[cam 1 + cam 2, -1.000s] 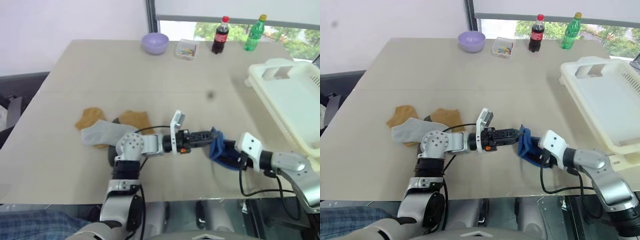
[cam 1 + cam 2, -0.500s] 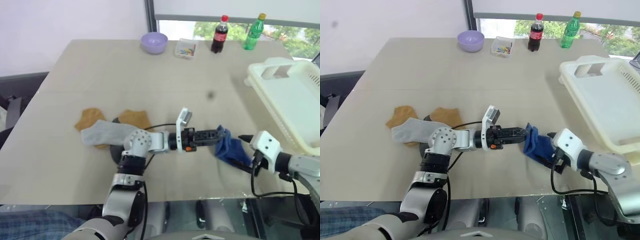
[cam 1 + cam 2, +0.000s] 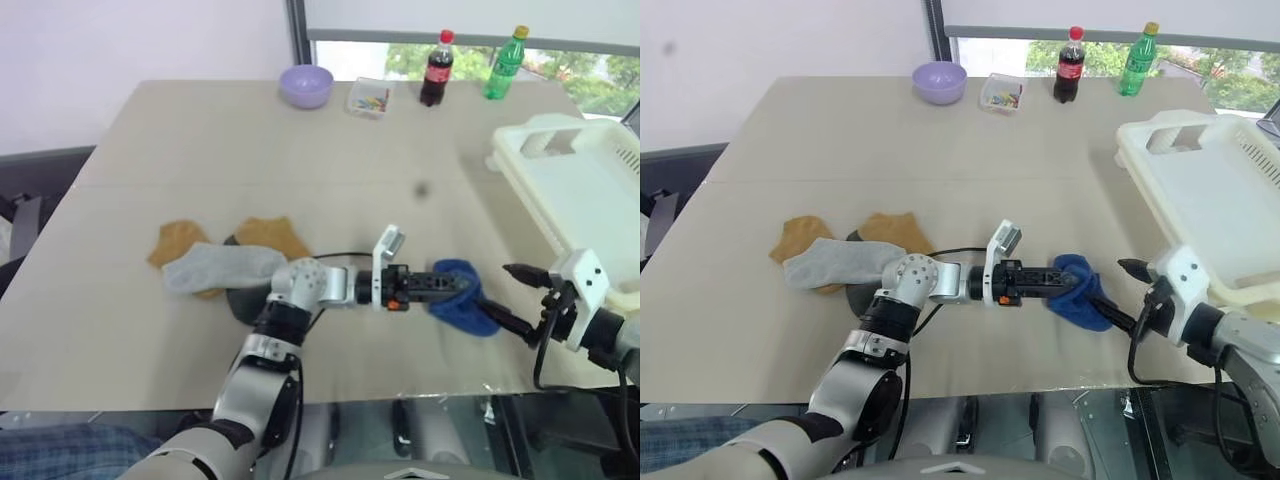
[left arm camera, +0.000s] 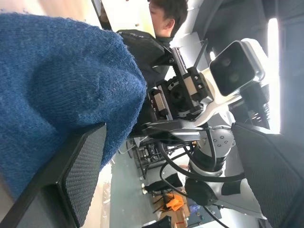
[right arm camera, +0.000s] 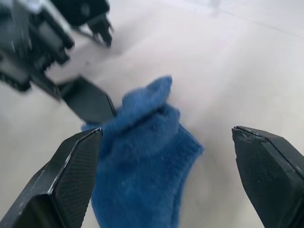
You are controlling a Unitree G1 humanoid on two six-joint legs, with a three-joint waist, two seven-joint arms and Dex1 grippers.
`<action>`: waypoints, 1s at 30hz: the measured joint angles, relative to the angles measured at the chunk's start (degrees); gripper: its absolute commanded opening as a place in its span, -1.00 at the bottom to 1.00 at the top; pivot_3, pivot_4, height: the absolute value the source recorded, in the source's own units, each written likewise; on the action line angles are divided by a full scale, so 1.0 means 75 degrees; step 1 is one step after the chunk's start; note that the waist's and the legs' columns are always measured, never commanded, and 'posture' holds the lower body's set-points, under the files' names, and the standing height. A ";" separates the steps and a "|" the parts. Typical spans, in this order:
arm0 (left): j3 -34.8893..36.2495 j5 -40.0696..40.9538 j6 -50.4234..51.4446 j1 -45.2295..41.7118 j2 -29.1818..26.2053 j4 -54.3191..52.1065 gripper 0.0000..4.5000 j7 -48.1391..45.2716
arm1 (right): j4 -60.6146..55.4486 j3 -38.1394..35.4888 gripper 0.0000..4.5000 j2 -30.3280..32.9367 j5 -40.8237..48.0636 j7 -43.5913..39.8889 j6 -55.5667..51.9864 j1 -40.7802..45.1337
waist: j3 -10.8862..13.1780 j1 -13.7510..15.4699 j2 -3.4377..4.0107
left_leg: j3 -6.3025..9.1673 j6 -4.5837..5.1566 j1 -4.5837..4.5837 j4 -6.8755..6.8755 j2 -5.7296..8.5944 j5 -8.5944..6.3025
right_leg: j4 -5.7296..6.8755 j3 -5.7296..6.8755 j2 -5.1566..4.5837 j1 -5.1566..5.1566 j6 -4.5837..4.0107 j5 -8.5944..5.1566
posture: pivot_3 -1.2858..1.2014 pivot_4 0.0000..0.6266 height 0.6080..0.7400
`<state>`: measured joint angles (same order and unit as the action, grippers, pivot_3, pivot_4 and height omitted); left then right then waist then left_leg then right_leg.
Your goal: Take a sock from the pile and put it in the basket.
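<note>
A blue sock (image 3: 462, 308) lies crumpled on the table near the front edge. My left gripper (image 3: 452, 287) reaches level to the right, open, and one of its fingers (image 5: 89, 100) rests against the sock's edge. The sock (image 4: 57, 80) bulges over one finger in the left wrist view. My right gripper (image 3: 511, 298) hovers just right of the sock, open and empty, with one fingertip at the cloth's edge. The pile (image 3: 222, 262) of mustard-orange, light grey and dark grey socks sits to the left. The cream-white basket (image 3: 585, 195) stands at the table's right edge.
At the table's far edge stand a lilac bowl (image 3: 306, 85), a small clear box (image 3: 371, 98), a cola bottle (image 3: 434, 68) and a green bottle (image 3: 503, 65). A black cable loops over the table by the left arm.
My right gripper let go of the blue sock, opened and drew back to the right. The left arm stretched to the right, its fingertips staying at the sock.
</note>
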<state>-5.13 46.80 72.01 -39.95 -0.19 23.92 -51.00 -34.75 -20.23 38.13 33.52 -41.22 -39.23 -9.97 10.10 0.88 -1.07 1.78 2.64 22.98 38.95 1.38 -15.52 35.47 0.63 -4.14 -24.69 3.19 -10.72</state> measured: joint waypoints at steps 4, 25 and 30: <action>-0.0127 -0.0222 -0.0091 -0.0028 -0.0014 0.0080 1.00 -0.0228 | 0.0002 0.0094 0.98 -0.0511 0.0501 0.0685 -0.0547 0.0453 | 0.0001 0.0000 0.0003 | -0.0001 0.0000 -0.0002 0.0001 -0.0001 0.0000 | 0.0007 -0.0001 0.0001 -0.0001 -0.0014 0.0008 | 0.03 -0.52 0.92; -0.0150 -0.0383 -0.0193 0.0119 -0.0196 0.0034 1.00 -0.0509 | 0.0401 -0.0205 0.17 -0.1245 0.2143 0.2653 -0.3325 0.0349 | -0.0004 -0.0008 0.0007 | -0.0005 0.0003 -0.0013 0.0013 -0.0010 0.0000 | 0.0032 -0.0006 0.0013 0.0002 -0.0002 0.0001 | 0.03 -0.52 0.92; -0.0138 -0.0386 -0.0312 0.0124 -0.0314 0.0034 1.00 -0.0551 | 0.0608 -0.0361 -0.83 -0.1999 0.2951 0.3062 -0.3692 0.0255 | -0.0006 -0.0031 0.0011 | -0.0016 0.0003 -0.0022 0.0014 -0.0018 0.0000 | 0.0042 -0.0014 0.0017 0.0001 -0.0014 0.0009 | 0.03 -0.52 0.92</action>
<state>-6.17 43.91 69.67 -39.02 -2.54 24.17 -55.13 -30.18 -22.93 23.13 55.65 -18.26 -66.92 -8.06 10.05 0.65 -0.99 1.66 2.66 22.82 39.06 1.24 -15.53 35.78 0.52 -4.01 -24.69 3.08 -10.65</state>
